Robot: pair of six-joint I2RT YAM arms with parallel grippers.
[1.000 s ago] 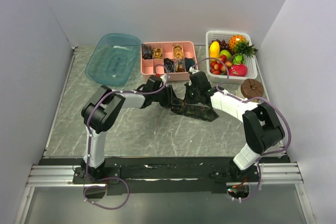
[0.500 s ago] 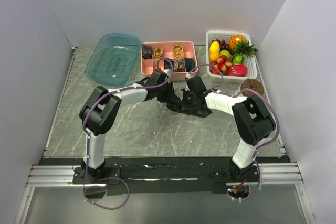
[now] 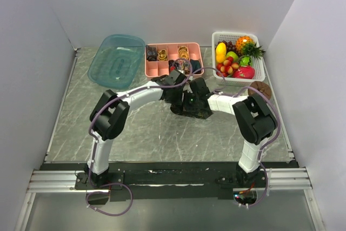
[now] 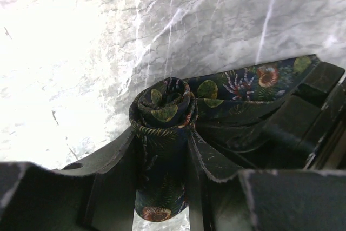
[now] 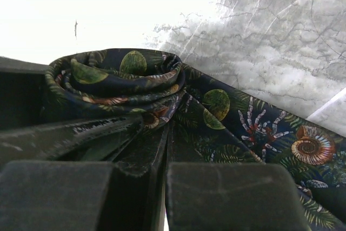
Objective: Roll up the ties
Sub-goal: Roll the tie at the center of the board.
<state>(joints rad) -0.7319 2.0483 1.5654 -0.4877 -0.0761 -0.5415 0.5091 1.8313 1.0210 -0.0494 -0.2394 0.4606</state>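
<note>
One tie (image 3: pixel 197 113), navy with a shell and leaf print, lies mid-table, partly rolled into a coil with a short flat tail. In the left wrist view the coil (image 4: pixel 162 106) stands between my left fingers, and my left gripper (image 4: pixel 162 136) is shut on it. In the right wrist view my right gripper (image 5: pixel 167 125) has its jaws pressed together on a fold of the same tie (image 5: pixel 124 79), right beside the coil. In the top view my left gripper (image 3: pixel 179 99) and right gripper (image 3: pixel 190 101) meet over the tie.
A pink divided tray (image 3: pixel 162 76) with several rolled ties stands just behind the grippers. A blue plastic tub (image 3: pixel 116 60) is at the back left. A white basket (image 3: pixel 259 63) of toy fruit is at the back right, with a brown round object (image 3: pixel 259 90) in front of it.
The right gripper has moved down toward the table. The tie's flat tail has shortened as the coil grew. The left gripper has hardly shifted sideways, the right gripper has moved slightly left.
</note>
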